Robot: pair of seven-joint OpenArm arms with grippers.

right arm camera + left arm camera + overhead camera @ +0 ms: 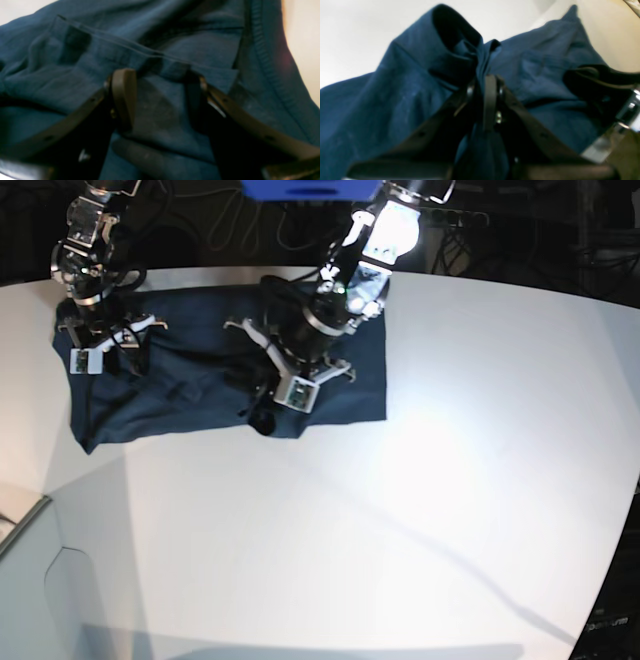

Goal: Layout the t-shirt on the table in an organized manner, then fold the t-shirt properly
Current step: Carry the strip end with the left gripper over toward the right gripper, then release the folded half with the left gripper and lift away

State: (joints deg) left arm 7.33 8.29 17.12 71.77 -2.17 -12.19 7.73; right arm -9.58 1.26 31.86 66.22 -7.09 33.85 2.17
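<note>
The dark navy t-shirt lies rumpled across the far left of the white table. My left gripper stands over the shirt's near edge towards its right side. In the left wrist view that gripper is shut on a bunched fold of the t-shirt, which rises in a ridge in front of it. My right gripper is at the shirt's left end. The right wrist view shows this gripper open, with its fingers set wide apart on the t-shirt beside a stitched hem.
A blue object and dark cables sit behind the table's curved far edge. A lower pale surface adjoins the table at the near left. A dark and shiny metal part shows at the right of the left wrist view.
</note>
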